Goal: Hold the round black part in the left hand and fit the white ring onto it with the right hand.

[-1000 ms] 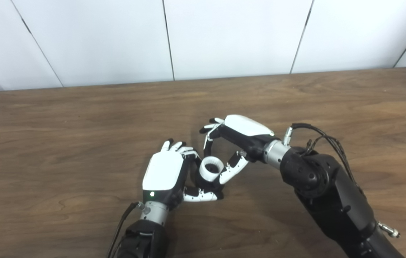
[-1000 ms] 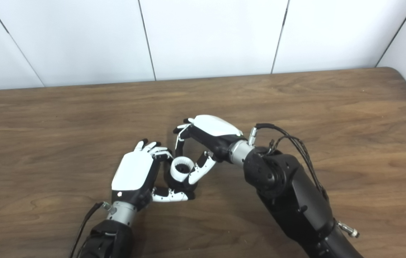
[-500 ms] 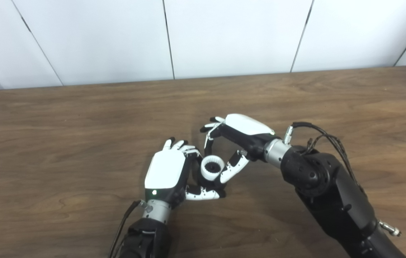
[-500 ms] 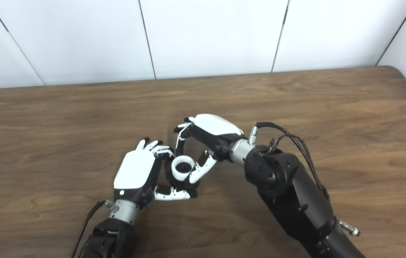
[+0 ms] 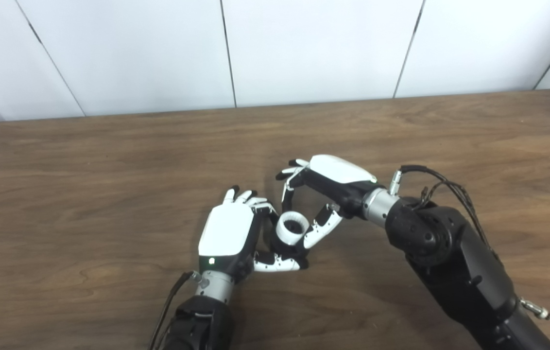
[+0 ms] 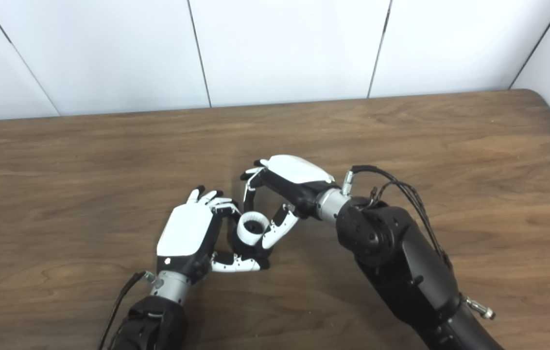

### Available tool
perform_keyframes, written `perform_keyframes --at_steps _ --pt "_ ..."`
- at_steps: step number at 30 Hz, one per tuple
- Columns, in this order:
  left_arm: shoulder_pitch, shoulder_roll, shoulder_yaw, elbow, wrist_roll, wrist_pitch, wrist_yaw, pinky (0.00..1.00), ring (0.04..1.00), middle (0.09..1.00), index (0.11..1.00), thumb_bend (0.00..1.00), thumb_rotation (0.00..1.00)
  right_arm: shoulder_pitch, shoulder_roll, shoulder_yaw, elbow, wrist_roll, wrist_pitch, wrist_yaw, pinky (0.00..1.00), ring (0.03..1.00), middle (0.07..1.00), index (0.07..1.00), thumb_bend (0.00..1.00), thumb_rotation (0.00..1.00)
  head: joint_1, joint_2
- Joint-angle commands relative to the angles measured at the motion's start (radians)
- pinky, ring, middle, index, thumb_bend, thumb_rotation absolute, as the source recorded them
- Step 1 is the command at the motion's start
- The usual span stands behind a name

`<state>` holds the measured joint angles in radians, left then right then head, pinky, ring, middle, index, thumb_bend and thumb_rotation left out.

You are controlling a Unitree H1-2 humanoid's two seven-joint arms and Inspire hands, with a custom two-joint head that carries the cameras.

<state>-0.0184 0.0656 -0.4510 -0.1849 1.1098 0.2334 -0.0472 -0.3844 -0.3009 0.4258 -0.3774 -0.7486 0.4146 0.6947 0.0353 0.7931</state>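
- We see the left hand (image 5: 229,233) resting low over the wooden worktop (image 5: 110,160), its white back turned up and its fingers (image 5: 260,206) curled around the round black part (image 5: 288,247).
- The black part sits between those curled fingers and the left thumb (image 5: 277,264), which lies along its near side; we see only dark slivers of it below and inside the ring.
- The white ring (image 5: 292,228) sits on top of the black part, its opening facing up and dark inside; we cannot tell whether it is fully seated.
- The right hand (image 6: 294,182) arches over from the ring's right side, its fingers (image 6: 250,187) bent down just beyond the ring and its thumb (image 6: 277,231) against the ring's right wall.
- We read the right fingers as narrowly closed around the ring, thumb touching it; whether the far fingers touch it we cannot tell.
- The ring lies just right of the left fingers, in the gap between the two hands.
- White wall panels (image 5: 304,48) stand beyond the worktop's far edge.
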Motion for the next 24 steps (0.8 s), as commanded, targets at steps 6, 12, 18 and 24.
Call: perform_keyframes --at_steps 6,12,18,24 --pt "-0.018 -0.004 -0.001 -0.01 0.007 0.0 -0.004 0.99 0.895 0.773 0.484 0.52 0.06 -0.027 -0.018 -0.01 -0.014 -0.004 -0.04 -0.018 0.98 0.998 0.912 0.634 0.99 0.24 -0.001 0.005" --pt "-0.02 -0.007 -0.002 -0.005 0.009 -0.001 0.004 0.99 0.893 0.771 0.483 0.52 0.06 -0.029 -0.018 -0.011 -0.013 0.0 -0.035 -0.018 0.99 1.0 0.916 0.641 1.0 0.26 0.002 0.005" --pt "-0.021 -0.009 -0.002 -0.002 0.01 0.0 0.005 0.99 0.896 0.771 0.484 0.52 0.06 -0.027 -0.02 -0.017 -0.002 0.009 -0.058 -0.035 0.97 0.995 0.91 0.645 1.0 0.28 0.002 0.005" --pt "-0.021 -0.011 -0.002 -0.002 0.011 0.001 0.006 0.99 0.898 0.772 0.484 0.52 0.06 -0.025 -0.017 -0.025 -0.005 0.013 -0.051 -0.042 0.96 0.994 0.914 0.666 1.0 0.27 0.002 0.003"
